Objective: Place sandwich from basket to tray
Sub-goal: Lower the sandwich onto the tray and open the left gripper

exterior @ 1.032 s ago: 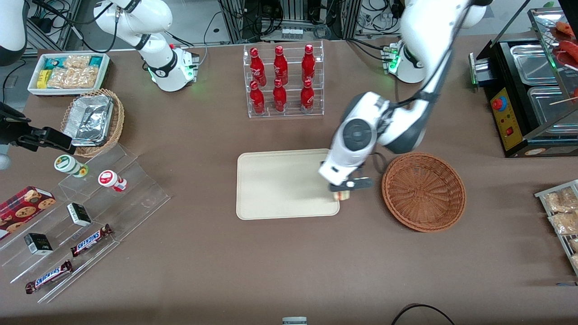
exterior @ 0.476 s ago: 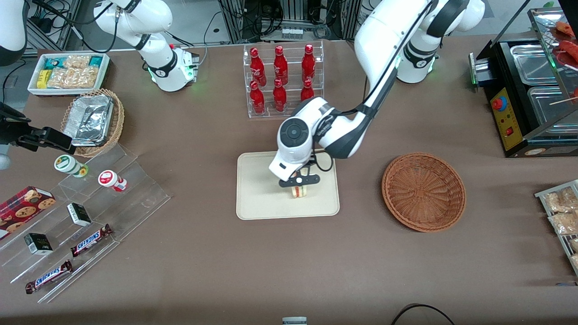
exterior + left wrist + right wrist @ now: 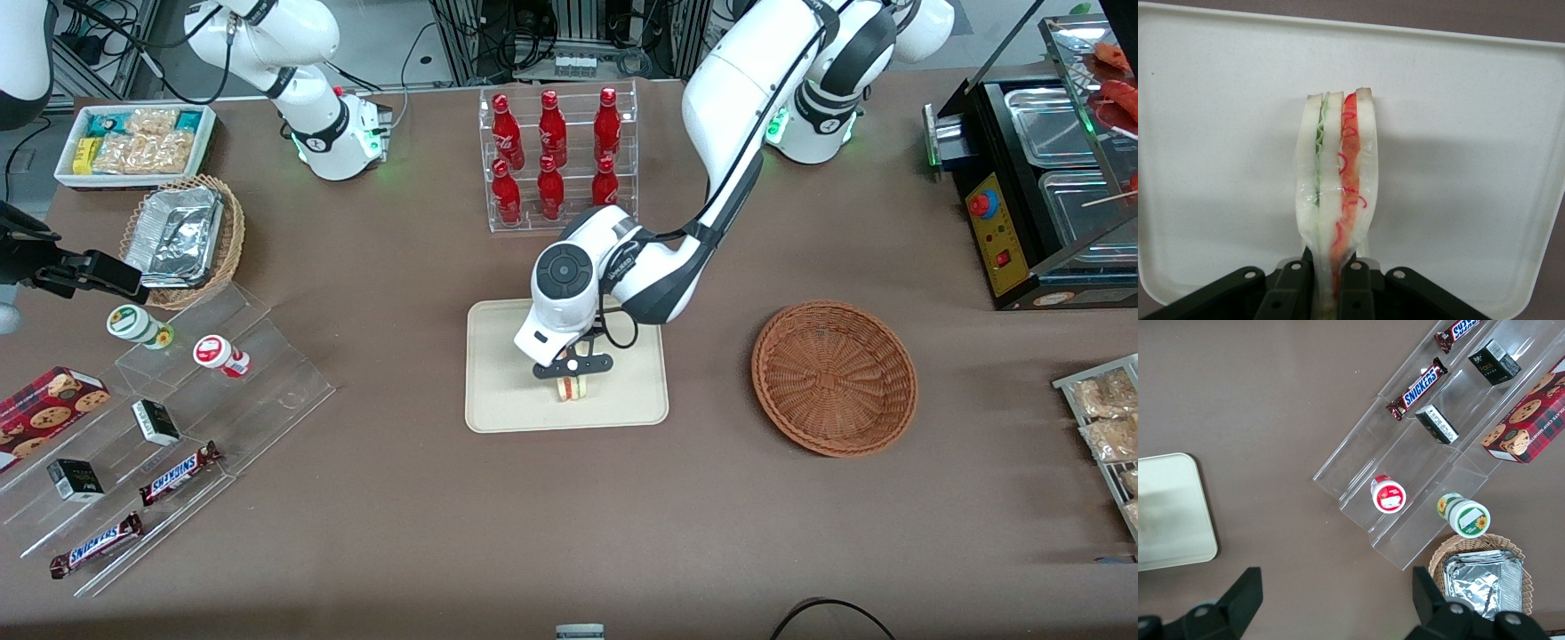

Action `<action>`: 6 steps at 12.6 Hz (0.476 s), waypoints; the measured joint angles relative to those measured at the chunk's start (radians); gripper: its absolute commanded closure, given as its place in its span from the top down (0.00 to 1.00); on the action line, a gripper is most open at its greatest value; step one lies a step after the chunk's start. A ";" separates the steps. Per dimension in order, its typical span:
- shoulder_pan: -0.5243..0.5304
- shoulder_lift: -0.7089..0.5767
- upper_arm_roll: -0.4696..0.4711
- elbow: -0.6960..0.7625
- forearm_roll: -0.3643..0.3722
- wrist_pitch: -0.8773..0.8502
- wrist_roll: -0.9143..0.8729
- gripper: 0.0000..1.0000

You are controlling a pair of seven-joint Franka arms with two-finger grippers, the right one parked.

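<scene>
My left gripper point(image 3: 571, 368) hangs over the cream tray point(image 3: 507, 356), shut on the sandwich point(image 3: 570, 388). In the left wrist view the sandwich point(image 3: 1336, 193) is a pale bread wedge with green and red layers, pinched at its narrow end between the black fingers point(image 3: 1290, 293) of the gripper point(image 3: 1326, 293), with the tray point(image 3: 1471, 147) spread under it. I cannot tell whether the wedge touches the tray. The reddish-brown wicker basket point(image 3: 834, 377) stands beside the tray toward the working arm's end, with nothing in it.
A clear rack of red bottles point(image 3: 556, 157) stands farther from the front camera than the tray. Toward the parked arm's end are acrylic steps with snack bars point(image 3: 178, 471) and cups point(image 3: 218, 354), a tan basket of foil containers point(image 3: 182, 238) and a white snack bin point(image 3: 135, 142). A black food warmer point(image 3: 1040, 178) sits at the working arm's end.
The gripper carried the sandwich from the tray's edge beside the basket to over the tray's middle, then lowered slightly toward the parked arm's end.
</scene>
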 measured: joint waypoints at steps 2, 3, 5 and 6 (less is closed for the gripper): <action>0.000 0.004 0.000 0.000 0.000 0.006 -0.025 0.00; 0.000 0.008 0.000 0.000 0.000 0.020 -0.045 0.00; 0.000 0.018 0.000 0.000 0.000 0.040 -0.061 0.99; 0.000 0.022 0.000 0.000 0.000 0.043 -0.063 1.00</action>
